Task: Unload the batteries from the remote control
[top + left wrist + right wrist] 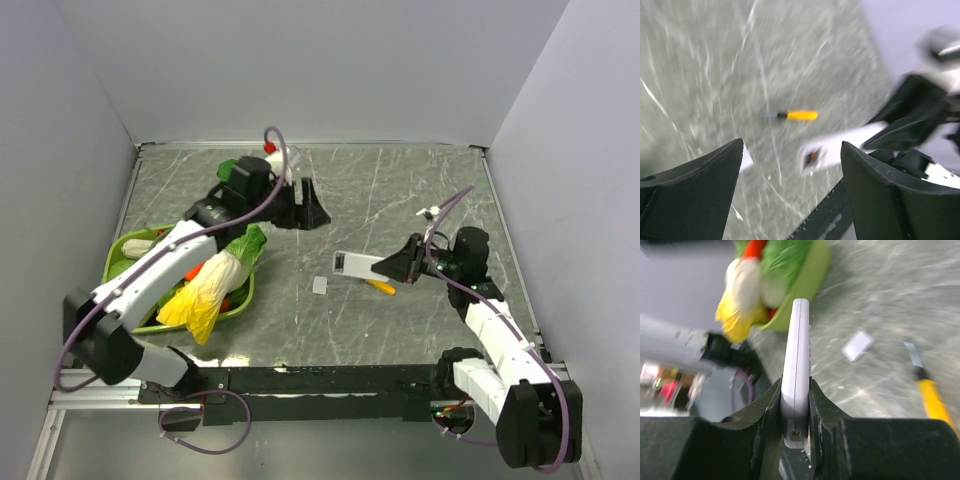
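The remote control (796, 350) looks light, stiff and slick. The right hand (795, 405) clamps one end, while the left hand (791, 150) gapes, empty.

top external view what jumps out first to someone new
The bright green tray piled with leafy vegetables at the left of the table stands out most. Right of centre, the right gripper clamps the white remote control, a yellow-orange tool lying close by.

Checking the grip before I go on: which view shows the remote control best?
Top external: the remote control shows broadside, whole outline visible, one end in the right gripper. Right wrist shows only its thin edge between the fingers; left wrist shows it blurred.
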